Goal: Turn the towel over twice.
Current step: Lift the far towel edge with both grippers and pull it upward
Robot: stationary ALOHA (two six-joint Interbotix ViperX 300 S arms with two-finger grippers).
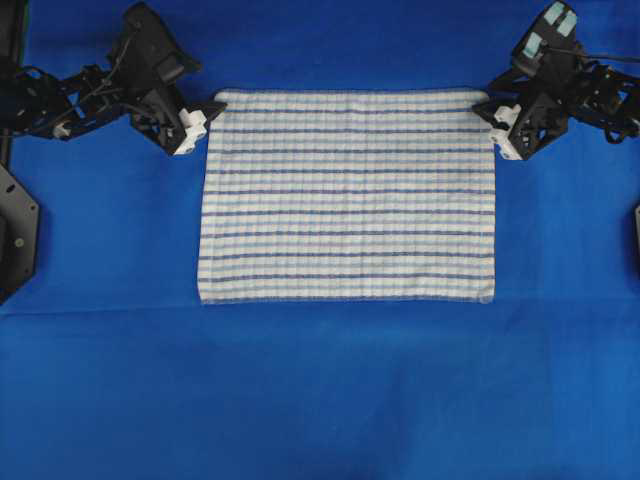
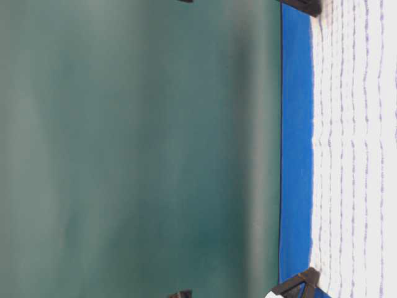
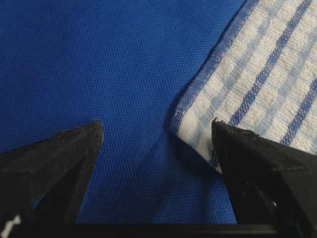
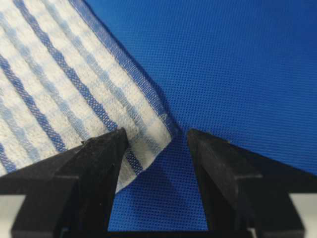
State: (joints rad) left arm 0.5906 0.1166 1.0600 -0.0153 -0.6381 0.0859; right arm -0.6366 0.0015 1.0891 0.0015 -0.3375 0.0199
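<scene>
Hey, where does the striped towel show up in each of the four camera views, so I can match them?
Overhead: the towel lies flat mid-picture, between the two grippers.
Table-level: a strip along the picture's right edge.
Left wrist: one corner at upper right.
Right wrist: one corner at left.
Shared landmark: the blue cloth underneath.

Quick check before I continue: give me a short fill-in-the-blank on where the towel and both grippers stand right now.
1. The towel lies ____ on the blue cloth.
2. Both grippers' jaws are ____.
3. The left gripper and right gripper sit at the towel's two ____ corners in the overhead view.

Missing words: flat; open; top
</scene>
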